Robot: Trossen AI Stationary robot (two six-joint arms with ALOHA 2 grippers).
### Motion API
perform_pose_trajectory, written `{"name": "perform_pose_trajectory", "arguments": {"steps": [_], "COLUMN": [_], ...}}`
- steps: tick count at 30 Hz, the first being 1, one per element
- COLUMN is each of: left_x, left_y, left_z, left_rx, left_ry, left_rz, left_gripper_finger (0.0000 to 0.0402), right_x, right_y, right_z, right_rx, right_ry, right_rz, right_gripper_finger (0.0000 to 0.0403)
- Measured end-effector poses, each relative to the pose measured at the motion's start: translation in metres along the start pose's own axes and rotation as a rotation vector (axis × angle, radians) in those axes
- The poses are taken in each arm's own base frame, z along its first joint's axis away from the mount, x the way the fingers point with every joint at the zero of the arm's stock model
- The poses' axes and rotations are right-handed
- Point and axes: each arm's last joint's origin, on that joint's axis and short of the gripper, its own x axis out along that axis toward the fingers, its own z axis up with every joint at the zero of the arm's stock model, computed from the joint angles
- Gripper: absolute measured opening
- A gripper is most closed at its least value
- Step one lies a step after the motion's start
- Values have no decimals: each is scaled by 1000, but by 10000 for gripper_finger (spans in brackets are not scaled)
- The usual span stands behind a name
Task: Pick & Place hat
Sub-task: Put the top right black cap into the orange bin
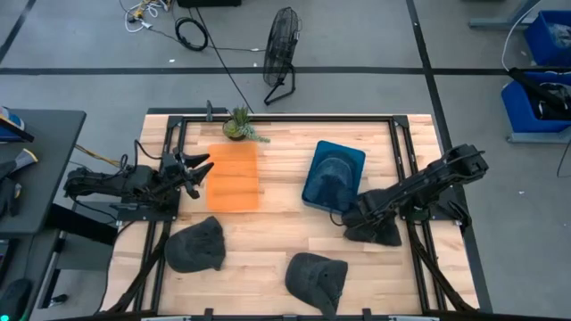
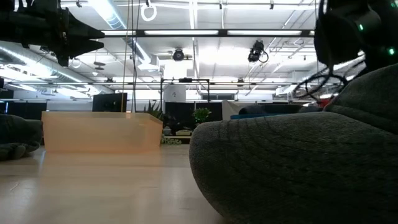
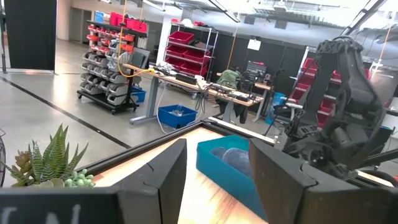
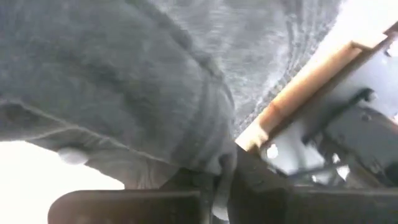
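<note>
Resting on pale wood planking, three dark knitted-looking hats showed soft, rounded crowns: one (image 1: 196,244) at lower left, one (image 1: 317,278) at bottom centre, and a third (image 1: 375,234) at right of centre under the right gripper (image 1: 350,218). A blue rectangular bin (image 1: 314,187) at upper centre-right held another dark hat (image 1: 337,171). Left of it, the translucent orange bin (image 1: 233,176) showed nothing inside. In the right wrist view, grey ribbed fabric (image 4: 124,93) filled much of the frame and the fingers pinched its edge. At the left edge, the left gripper (image 1: 198,169) hovered, fingers spread, holding nothing.
</note>
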Motion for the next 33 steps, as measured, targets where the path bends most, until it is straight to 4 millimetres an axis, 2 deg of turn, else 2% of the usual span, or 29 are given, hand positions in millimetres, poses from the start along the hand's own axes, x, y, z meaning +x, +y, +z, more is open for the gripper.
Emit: {"name": "perform_pose_trajectory", "arguments": {"steps": [4, 8, 14, 17, 20, 23, 26, 30, 33], "left_x": [0, 0, -1, -1, -1, -1, -2, -1, 5], "left_y": [0, -2, -4, -4, -5, -6, -7, -12, -18], "left_z": [0, 3, 8, 11, 13, 15, 19, 32, 44], "left_rx": [-3, -65, -100, -112, -129, -141, -150, -137, -77], "left_ry": [-2, -21, -58, -77, -95, -114, -127, -122, -97], "left_rz": [-1, -43, -116, -120, -125, -165, -213, -236, -230], "left_gripper_finger": [177, 177, 177, 177, 177, 177, 177, 177, 177], "right_x": [-37, -80, -138, -158, -171, -183, -198, -209, -208], "right_y": [4, 8, 16, 17, 17, 18, 20, 24, 28], "right_z": [-6, -15, -26, -28, -23, -6, 21, 66, 100], "right_rx": [-5, -31, -99, -150, -229, -246, -213, -241, -272], "right_ry": [6, -76, -403, -526, -695, -924, -1093, -1209, -1224], "right_rz": [18, 65, 180, 226, 198, 141, 150, 132, 134], "right_gripper_finger": [27, 9, 10, 9, 9, 8, 8, 8, 8]}}
